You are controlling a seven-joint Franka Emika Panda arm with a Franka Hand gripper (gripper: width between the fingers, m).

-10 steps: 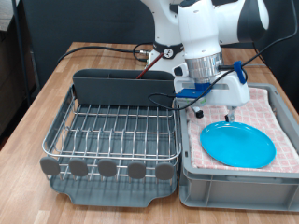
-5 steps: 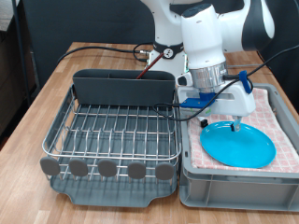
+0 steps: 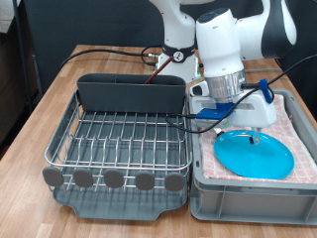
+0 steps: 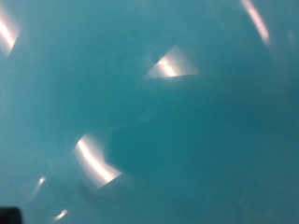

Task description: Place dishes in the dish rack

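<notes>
Light-blue plate [image 3: 254, 155] (round, glossy) lies under fingers [image 3: 256, 132].

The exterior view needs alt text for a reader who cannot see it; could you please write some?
A white robot arm lowers its gripper onto a light-blue plate lying on pink checked cloth in a grey bin at the exterior view's right. At the left, the wire dish rack holds no dishes.

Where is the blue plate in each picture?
Exterior view: the light-blue plate lies on the pink checked cloth in the grey bin, at the exterior view's right, under the end effector.
Wrist view: the plate fills the whole picture.
Shared landmark: only the plate's shiny blue surface.
</notes>
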